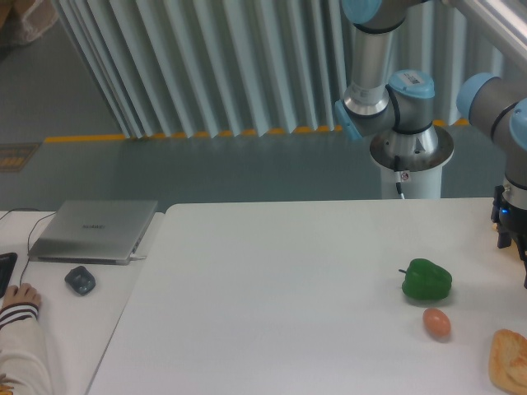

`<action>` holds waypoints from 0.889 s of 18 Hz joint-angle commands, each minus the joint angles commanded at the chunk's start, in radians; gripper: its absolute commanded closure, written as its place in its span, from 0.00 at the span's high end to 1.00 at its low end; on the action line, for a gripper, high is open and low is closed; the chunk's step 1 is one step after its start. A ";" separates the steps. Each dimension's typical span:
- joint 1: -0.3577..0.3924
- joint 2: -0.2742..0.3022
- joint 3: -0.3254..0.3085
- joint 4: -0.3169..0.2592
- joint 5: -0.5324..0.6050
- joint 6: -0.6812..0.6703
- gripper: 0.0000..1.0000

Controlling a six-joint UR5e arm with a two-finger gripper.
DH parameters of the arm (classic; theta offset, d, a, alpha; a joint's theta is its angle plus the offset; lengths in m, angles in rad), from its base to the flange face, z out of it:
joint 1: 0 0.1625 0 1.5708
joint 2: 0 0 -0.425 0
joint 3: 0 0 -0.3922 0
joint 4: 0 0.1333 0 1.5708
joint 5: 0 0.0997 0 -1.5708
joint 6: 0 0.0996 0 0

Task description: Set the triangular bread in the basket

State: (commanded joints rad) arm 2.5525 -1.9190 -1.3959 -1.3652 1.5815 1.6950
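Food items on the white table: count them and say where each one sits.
3. The green pepper sits right of centre; the egg lies just in front of it; the bread is at the right edge, partly cut off. More may lie outside the picture.

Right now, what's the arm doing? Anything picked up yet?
Nothing is held yet. The UR5e arm's pincer sits at the far right edge of the frame, mostly cut off, so its jaws can't be judged. The triangular bread lies untouched on the white table at the lower right corner, with a small brown egg to its left and a green pepper just behind the egg. No basket is in view. At far left a person's hand rests near a mouse and a closed laptop.
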 joint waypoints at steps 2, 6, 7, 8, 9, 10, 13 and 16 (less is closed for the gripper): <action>0.002 0.000 0.000 0.000 0.000 0.000 1.00; 0.002 -0.003 -0.003 0.000 -0.003 -0.006 1.00; 0.011 -0.002 -0.006 0.002 -0.017 -0.011 1.00; 0.026 -0.003 -0.015 0.009 -0.081 -0.035 1.00; 0.046 0.003 -0.024 0.037 -0.150 -0.116 1.00; 0.049 0.005 -0.026 0.050 -0.170 -0.186 1.00; 0.035 0.002 -0.028 0.093 -0.173 -0.424 1.00; 0.008 -0.014 -0.025 0.197 -0.173 -0.795 1.00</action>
State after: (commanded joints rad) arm 2.5603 -1.9327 -1.4205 -1.1678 1.4082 0.9005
